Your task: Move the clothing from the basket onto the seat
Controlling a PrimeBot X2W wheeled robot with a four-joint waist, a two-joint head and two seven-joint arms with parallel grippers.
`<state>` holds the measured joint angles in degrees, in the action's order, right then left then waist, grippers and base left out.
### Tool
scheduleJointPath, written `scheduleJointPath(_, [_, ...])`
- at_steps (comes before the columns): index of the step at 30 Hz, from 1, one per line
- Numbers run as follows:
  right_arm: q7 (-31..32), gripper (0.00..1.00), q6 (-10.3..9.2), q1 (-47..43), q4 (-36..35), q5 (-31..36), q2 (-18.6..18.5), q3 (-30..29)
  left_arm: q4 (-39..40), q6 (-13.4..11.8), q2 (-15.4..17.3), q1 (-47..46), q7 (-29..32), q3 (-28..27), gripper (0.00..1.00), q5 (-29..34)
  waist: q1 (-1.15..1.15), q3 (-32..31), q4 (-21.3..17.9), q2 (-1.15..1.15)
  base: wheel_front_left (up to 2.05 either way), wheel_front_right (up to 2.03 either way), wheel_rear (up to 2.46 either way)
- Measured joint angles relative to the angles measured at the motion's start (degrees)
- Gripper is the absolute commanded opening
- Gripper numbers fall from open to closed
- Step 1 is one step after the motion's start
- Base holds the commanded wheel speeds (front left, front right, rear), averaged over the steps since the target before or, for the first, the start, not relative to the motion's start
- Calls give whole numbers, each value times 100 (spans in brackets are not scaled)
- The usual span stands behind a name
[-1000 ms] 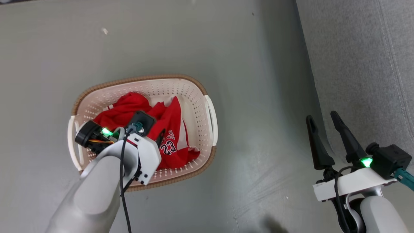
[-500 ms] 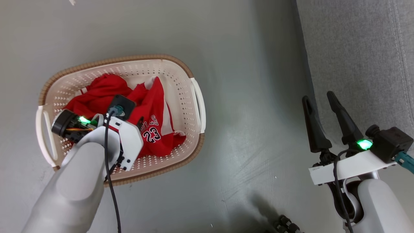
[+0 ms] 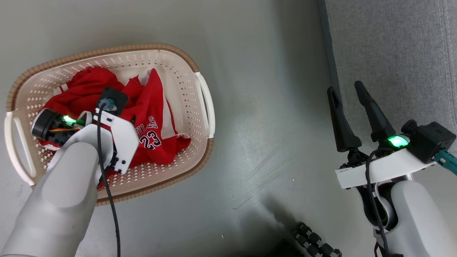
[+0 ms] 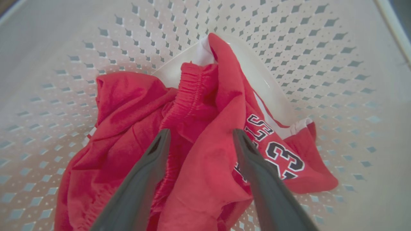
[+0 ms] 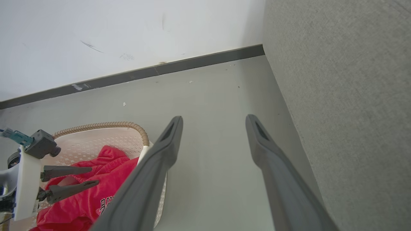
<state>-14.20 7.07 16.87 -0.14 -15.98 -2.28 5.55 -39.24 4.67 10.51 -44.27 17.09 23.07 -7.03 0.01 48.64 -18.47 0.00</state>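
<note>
Head view: right pincer (image 3: 344, 86) apart over floor (image 3: 267, 107) at seat (image 3: 392, 43) edge; left pincer (image 4: 199, 134) apart inside basket (image 3: 107, 50).

Grey forearms (image 3: 60, 200), white wrist plates (image 3: 123, 137), black cables (image 3: 113, 210) — right gripper (image 3: 344, 86) dark, long-fingered, green-lit.

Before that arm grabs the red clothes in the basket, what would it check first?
1. Left gripper open: ok.
2. Left gripper poised over the clothing, fingers astride a red fold: ok.
3. Fingers deep enough to pinch fabric: cannot tell.
4. Clothing lying inside the basket, as far as visible: ok.
5. Right gripper open, empty, away from the basket: ok.
6. Seat nearby, beside the right gripper: ok.
</note>
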Motion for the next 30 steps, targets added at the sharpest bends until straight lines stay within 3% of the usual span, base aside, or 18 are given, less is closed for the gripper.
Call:
scheduleJointPath(18, [-1, 100, 0, 266, 46, -268, 1, 163, -213, -51, 255, -116, 253, -75, 100, 1, 0, 395, -308, 0, 0, 0, 0])
scheduleJointPath(19, [-1, 100, 0, 274, 53, -272, 1, 167, -216, -51, 258, -120, 255, -76, 76, 1, 0, 413, -320, 0, 0, 0, 0])
scheduleJointPath(21, [-1, 100, 0, 306, 71, -287, 0, 172, -216, -49, 252, -131, 259, -70, 0, 1, 0, 445, -342, 0, 0, 0, 0])
scheduleJointPath(30, [-1, 100, 0, 655, 93, -377, 0, 135, 4, -40, 209, -239, 86, -18, 0, -2, 0, 420, -332, 0, 0, 0, 0])
